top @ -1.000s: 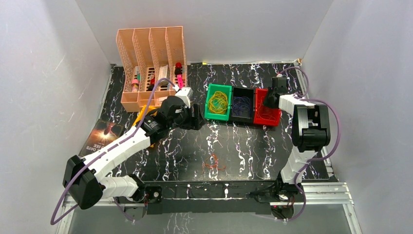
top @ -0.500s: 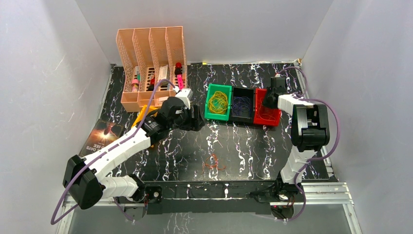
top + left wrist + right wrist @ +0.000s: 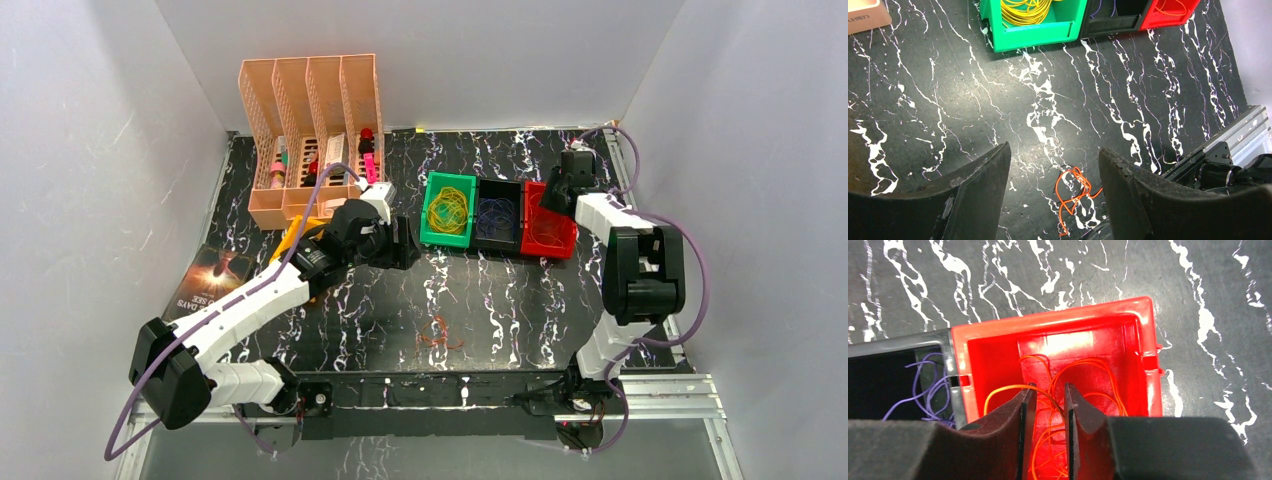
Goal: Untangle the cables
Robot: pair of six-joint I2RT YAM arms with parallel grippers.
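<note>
Loose orange cable (image 3: 1073, 192) lying on table (image 3: 948, 100), left gripper (image 3: 1054, 148) hovering above it, jaws released wide, yellow cables (image 3: 1023, 10) lying in green bin (image 3: 1033, 37), purple cables (image 3: 930, 390) in black bin (image 3: 898, 342), right gripper (image 3: 1049, 387) hovering over red bin (image 3: 1048, 320), jaws standing slightly apart, orange cables (image 3: 1088, 361) lying inside.

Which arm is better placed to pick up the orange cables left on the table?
Left. The open left gripper hovers with the orange cables in view between its fingers; the right gripper is farther off, over the red bin.

Plain white walls (image 3: 90, 120) stand on three sides of a black worktop (image 3: 500, 300) with white veins; the light is even.
</note>
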